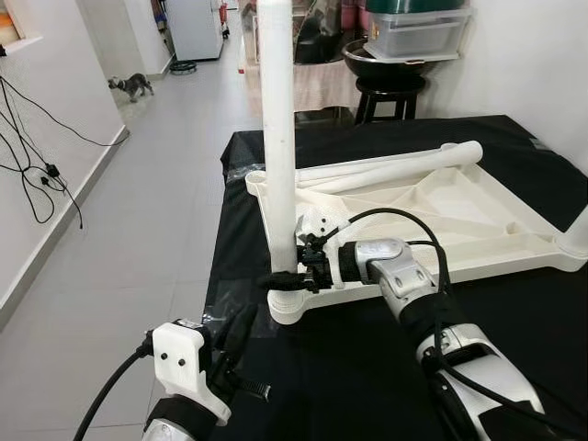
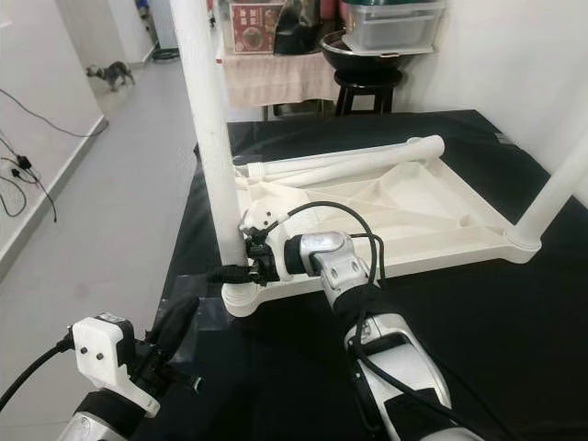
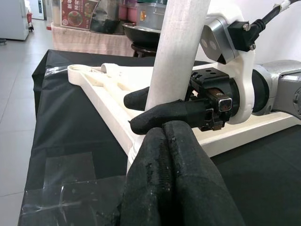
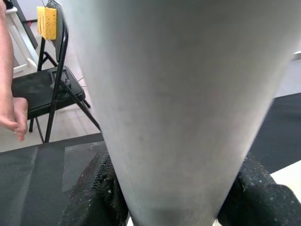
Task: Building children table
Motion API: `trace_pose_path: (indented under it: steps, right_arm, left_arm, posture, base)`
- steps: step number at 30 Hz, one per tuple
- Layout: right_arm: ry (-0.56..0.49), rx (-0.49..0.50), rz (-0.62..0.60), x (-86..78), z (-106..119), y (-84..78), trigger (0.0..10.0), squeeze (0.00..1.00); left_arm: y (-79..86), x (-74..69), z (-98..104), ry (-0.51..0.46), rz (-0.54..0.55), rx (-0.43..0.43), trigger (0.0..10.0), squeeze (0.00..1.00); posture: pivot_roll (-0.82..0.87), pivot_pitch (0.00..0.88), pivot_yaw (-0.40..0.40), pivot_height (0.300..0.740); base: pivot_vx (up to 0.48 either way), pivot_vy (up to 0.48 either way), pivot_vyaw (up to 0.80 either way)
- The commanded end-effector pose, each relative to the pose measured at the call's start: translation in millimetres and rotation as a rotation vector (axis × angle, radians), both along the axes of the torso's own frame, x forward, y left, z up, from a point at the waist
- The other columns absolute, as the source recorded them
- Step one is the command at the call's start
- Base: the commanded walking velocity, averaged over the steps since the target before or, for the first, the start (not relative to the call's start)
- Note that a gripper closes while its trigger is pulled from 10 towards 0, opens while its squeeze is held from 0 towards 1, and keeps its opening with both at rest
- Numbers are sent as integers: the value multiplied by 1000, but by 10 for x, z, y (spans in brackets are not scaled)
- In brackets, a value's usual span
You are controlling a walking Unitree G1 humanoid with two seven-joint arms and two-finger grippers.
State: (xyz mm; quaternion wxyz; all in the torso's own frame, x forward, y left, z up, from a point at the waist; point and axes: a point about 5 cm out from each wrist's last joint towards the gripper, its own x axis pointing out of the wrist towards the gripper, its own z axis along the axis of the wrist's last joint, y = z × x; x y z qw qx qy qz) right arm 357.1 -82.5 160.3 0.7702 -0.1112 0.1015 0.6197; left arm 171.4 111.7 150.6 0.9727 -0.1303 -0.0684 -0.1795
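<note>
Where the upturned white plastic tabletop point(image 1: 432, 216) lies on the black-covered bench point(image 1: 514, 312), an upright white leg point(image 1: 277, 138) stands in the socket at its near left corner, close to the bench's left edge. The right tool point(image 1: 283, 277) grasps this leg just above the socket, one black finger on each side of it, as the right wrist view shows with the pale leg point(image 4: 174, 108) between the two dark fingers point(image 4: 91, 197). A black cable loops over the silver right arm point(image 1: 413, 294). A second white leg point(image 1: 395, 165) lies flat across the far side of the tabletop, and another upright leg point(image 2: 551, 197) stands at the tabletop's right corner.

The left tool point(image 1: 241, 333) is raised near the bench's near left corner, its fingers pressed together with nothing between them, pointing toward the held leg; in the left wrist view its closed tips point(image 3: 171, 160) are just short of the right tool.

Beyond the bench stand a black stool point(image 1: 390, 96) and stacked plastic boxes point(image 1: 413, 32). Black cables point(image 1: 37, 156) hang on the left wall, and a small dog point(image 1: 130, 85) stands on the grey tiled floor point(image 1: 138, 230). A person's hand point(image 4: 11, 110) and a black folding chair point(image 4: 47, 89) appear in the right wrist view.
</note>
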Motion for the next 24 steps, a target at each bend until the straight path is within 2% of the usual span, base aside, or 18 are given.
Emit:
trace_pose_path:
  steps: [1, 4, 7, 8, 9, 10, 11, 12, 13, 15, 20, 21, 22, 23, 24]
  right_arm:
    - [-20, 20, -5, 25, 23, -3, 0, 0]
    - [-30, 12, -49, 12, -43, -86, 0, 0]
    - [-46, -16, -139, -32, -156, -68, 0, 0]
    - [-21, 49, -527, 23, -229, -20, 0, 0]
    - [23, 64, -821, 25, -303, -57, 0, 0]
    - [64, 59, -1010, 8, -361, -105, 0, 0]
    - [26, 38, -962, -155, -389, 12, 0, 0]
    - [26, 38, -962, -155, -389, 12, 0, 0]
    - [-14, 32, -856, -282, -379, 130, 0, 0]
    - [-2, 47, -759, -294, -375, 187, 0, 0]
    - [-12, -1, -699, -221, -380, 211, 0, 0]
    - [-21, -19, -686, -224, -370, 236, 10000, 0]
    - [-21, -19, -686, -224, -370, 236, 10000, 0]
    - [-19, -5, -677, -222, -343, 252, 10000, 494]
    - [-19, -5, -677, -222, -343, 252, 10000, 494]
  left_arm:
    - [7, -5, -14, 6, 12, 15, 10000, 0]
    - [7, -6, -10, 5, 10, 13, 10000, 0]
    - [27, -12, -10, 7, 10, 14, 10000, 0]
    - [38, -16, -7, 7, 11, 15, 10000, 0]
    - [45, -18, -5, 7, 11, 16, 10000, 0]
    - [48, -20, -4, 7, 11, 16, 10000, 0]
    - [57, -17, -5, 8, 9, 19, 10000, 0]
    - [57, -17, -5, 8, 9, 19, 10000, 0]
    - [63, -15, -7, 8, 7, 21, 10000, 0]
    - [64, -2, -11, 11, 3, 18, 10000, 0]
    - [56, 7, -11, 8, -8, 17, 10000, 0]
    - [59, 9, -10, 7, -3, 17, 10000, 0]
    - [59, 9, -10, 7, -3, 17, 10000, 0]
    - [59, 13, -9, 5, 5, 18, 10000, 0]
    - [59, 13, -9, 5, 5, 18, 10000, 0]
  posture:
    - [18, 24, 18, 740]
    - [12, 31, 21, 740]
    - [2, 34, 26, 740]
    - [-8, 40, 27, 740]
    - [-8, 40, 27, 740]
    - [-8, 40, 27, 740]
    - [-12, 49, 40, 740]
    - [-12, 49, 40, 740]
    - [-12, 49, 40, 740]
    - [-16, 39, 40, 740]
    - [-12, 35, 29, 740]
    - [-10, 35, 28, 740]
    - [-10, 35, 28, 740]
    - [-5, 33, 29, 740]
    - [-5, 33, 29, 740]
  base:
    - [0, 0, 0]
    - [0, 0, 0]
    - [0, 0, 0]
    - [0, 0, 0]
    - [0, 0, 0]
    - [0, 0, 0]
    - [0, 0, 0]
    - [0, 0, 0]
    - [0, 0, 0]
    - [0, 0, 0]
    - [0, 0, 0]
    - [0, 0, 0]
    - [0, 0, 0]
    - [0, 0, 0]
    - [0, 0, 0]
